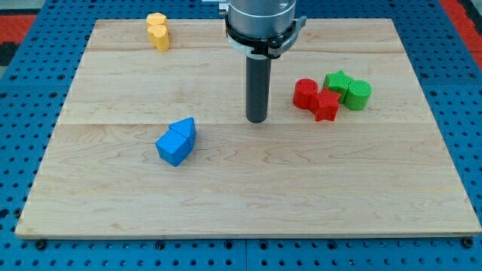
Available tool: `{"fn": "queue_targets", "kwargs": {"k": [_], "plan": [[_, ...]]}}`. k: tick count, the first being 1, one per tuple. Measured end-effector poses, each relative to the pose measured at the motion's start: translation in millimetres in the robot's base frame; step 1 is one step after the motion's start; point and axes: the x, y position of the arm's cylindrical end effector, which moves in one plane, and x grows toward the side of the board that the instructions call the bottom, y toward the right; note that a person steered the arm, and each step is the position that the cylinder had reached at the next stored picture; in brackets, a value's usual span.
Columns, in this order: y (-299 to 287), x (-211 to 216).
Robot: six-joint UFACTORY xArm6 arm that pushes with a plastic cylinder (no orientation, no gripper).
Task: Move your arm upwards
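My tip (257,120) rests on the wooden board (248,196) a little above its middle, touching no block. Two blue blocks lie to its lower left: a triangular one (185,129) pressed against a cube (172,148). To its right is a cluster: a red cylinder (305,92) and a red star-shaped block (326,105), then a green star-shaped block (338,81) and a green cylinder (358,94). Two yellow blocks (157,31) sit together at the view's top left.
The board lies on a blue perforated table (22,113). The arm's grey flange (263,22) hangs over the board's top edge at centre.
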Motion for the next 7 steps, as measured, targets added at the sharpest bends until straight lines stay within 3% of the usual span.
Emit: {"fn": "queue_targets", "kwargs": {"k": [2,7], "plan": [[-32,1],[-35,17]]}}
